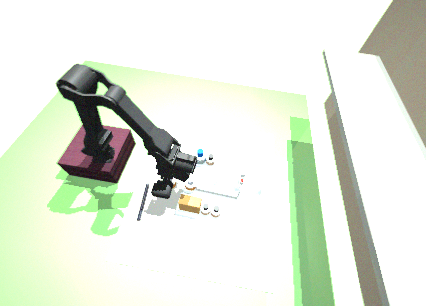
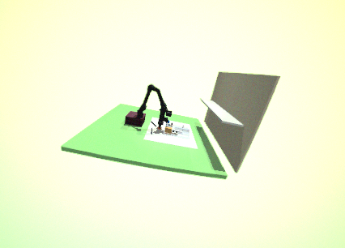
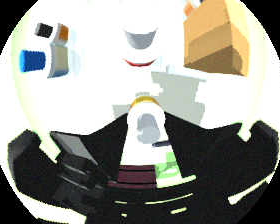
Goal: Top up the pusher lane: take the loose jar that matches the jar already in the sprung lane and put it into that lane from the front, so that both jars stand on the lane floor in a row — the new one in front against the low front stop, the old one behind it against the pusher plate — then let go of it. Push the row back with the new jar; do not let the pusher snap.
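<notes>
Apparently the fingers (image 1: 162,188) (image 2: 160,124) are clenched on the pale jar (image 1: 174,185) (image 2: 159,128) (image 3: 146,120), short of the lane jar (image 1: 190,186) (image 3: 140,45) — likely light, stiff and smooth-sided, so best held squarely across its body, upright — gently, lest it slip.

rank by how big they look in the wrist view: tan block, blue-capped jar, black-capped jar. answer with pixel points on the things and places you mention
1. tan block (image 1: 190,204) (image 2: 168,130) (image 3: 211,37)
2. blue-capped jar (image 1: 200,155) (image 3: 46,61)
3. black-capped jar (image 1: 210,159) (image 3: 53,32)
Nearness to the camera may affect these apparent sizes.
</notes>
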`<state>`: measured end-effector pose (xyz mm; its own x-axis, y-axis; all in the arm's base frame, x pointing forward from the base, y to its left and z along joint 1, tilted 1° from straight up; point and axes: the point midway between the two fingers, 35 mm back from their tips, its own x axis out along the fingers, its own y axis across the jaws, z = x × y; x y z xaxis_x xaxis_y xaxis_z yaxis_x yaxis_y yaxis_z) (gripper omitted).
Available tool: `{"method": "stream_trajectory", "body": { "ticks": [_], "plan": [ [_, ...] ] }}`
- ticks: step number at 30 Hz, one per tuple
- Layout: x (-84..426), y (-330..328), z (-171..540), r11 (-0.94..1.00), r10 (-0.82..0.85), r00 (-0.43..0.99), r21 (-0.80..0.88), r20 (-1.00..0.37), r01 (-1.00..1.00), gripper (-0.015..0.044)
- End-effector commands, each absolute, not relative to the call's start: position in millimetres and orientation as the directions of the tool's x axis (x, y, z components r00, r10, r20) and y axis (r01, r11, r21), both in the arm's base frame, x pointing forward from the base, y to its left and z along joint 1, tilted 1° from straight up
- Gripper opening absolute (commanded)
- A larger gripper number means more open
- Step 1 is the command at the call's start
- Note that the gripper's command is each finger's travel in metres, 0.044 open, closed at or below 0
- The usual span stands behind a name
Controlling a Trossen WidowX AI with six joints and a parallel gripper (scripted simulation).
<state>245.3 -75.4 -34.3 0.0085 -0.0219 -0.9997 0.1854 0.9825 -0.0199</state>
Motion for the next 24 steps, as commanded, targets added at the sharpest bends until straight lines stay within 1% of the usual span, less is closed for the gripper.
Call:
{"method": "stream_trajectory", "body": {
  "ticks": [1, 7, 19, 24],
  "plan": [
    [246, -76, -35, 0.982, -0.025, 0.010, -0.023, -1.000, 0.186, 0.0157],
    [248, -75, -13, 0.982, -0.025, 0.010, -0.022, -1.000, 0.186, 0.0000],
    [239, -66, 65, 0.982, -0.024, 0.010, -0.022, -1.000, 0.186, 0.0000],
    [238, -66, 69, 0.982, -0.024, 0.010, -0.022, -1.000, 0.187, 0.0000]
  ]
}}
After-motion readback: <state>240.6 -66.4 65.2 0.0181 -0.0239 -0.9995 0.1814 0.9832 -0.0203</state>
